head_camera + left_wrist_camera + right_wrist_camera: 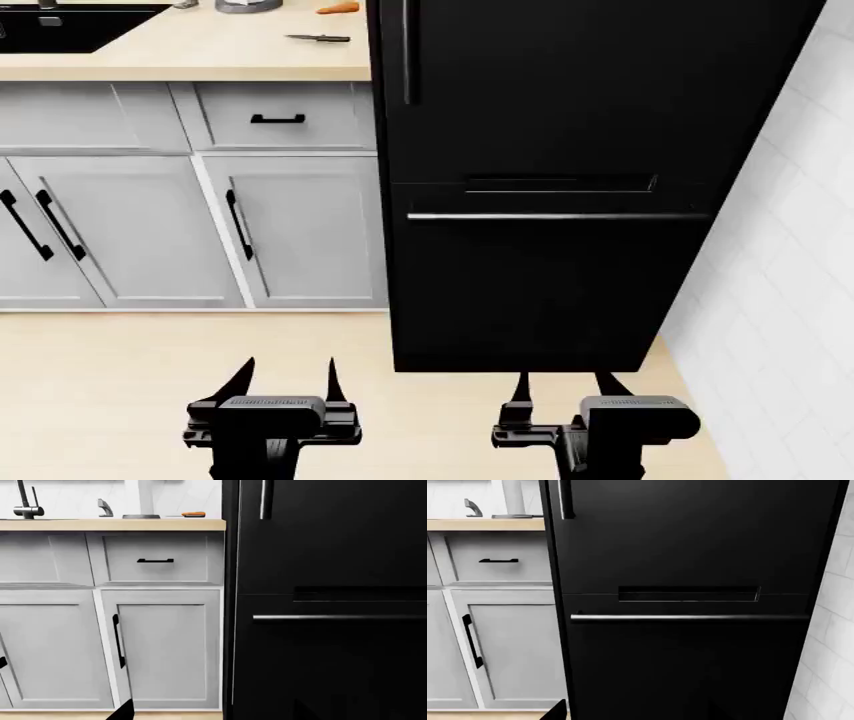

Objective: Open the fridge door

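The fridge door (587, 90) is the glossy black upper panel, and it stands shut. Its long vertical bar handle (410, 50) runs along the door's left edge. In the wrist views the fridge door (333, 535) (694, 535) fills the upper part, with the handle's lower end (265, 500) (565, 500) near the top. My left gripper (287, 378) and right gripper (567, 385) hang low over the floor in front of the fridge, well below the handle. Both are open and empty. Two dark fingertips show in each wrist view.
Below the door is a black drawer front with a horizontal bar handle (554, 216). Grey cabinets (300, 230) with short black handles stand to the left under a wooden counter (200, 50) holding a sink, a knife (318, 38) and a carrot. A white tiled wall (787, 270) closes the right side.
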Controlling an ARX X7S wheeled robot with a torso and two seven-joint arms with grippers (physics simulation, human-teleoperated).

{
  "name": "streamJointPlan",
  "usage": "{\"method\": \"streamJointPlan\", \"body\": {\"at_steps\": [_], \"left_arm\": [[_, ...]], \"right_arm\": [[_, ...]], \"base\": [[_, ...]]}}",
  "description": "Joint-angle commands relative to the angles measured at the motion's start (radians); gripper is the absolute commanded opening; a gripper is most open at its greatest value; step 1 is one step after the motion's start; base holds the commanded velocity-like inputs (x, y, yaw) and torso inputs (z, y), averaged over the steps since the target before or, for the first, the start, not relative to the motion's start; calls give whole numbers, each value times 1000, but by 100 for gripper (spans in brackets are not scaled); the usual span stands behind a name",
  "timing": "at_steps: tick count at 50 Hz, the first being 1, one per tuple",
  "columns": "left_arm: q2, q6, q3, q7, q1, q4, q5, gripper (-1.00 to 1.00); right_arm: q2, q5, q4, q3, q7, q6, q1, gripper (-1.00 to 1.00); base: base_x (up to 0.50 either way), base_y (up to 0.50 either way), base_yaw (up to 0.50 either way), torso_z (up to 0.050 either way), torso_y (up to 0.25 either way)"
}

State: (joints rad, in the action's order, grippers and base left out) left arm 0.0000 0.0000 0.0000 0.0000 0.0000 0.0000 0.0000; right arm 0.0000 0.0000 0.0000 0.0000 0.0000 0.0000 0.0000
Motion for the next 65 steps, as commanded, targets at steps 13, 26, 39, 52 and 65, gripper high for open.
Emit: {"method": "streamJointPlan", "body": {"at_steps": [13, 26, 39, 52, 65], "left_arm": [[-48, 6, 62, -57, -17, -23, -48, 100], [-147, -146, 0, -152, 69, 642, 57, 100], [-192, -31, -15, -196, 137, 873, 159, 100], [-200, -25, -10, -205, 144, 854, 144, 100], [-212, -65, 9, -187, 115, 822, 99, 100]], "right_arm": [[52, 9, -50, -63, 70, 75, -13, 100], [98, 166, -591, 53, 103, 349, 23, 100], [118, 249, -731, 107, 129, 367, 49, 100], [122, 249, -752, 113, 135, 252, -11, 100], [140, 243, -751, 95, 142, 224, -35, 100]], "base": [[0, 0, 0, 0, 0], [0, 0, 0, 0, 0], [0, 0, 0, 0, 0], [0, 0, 0, 0, 0], [0, 0, 0, 12, 0]]}}
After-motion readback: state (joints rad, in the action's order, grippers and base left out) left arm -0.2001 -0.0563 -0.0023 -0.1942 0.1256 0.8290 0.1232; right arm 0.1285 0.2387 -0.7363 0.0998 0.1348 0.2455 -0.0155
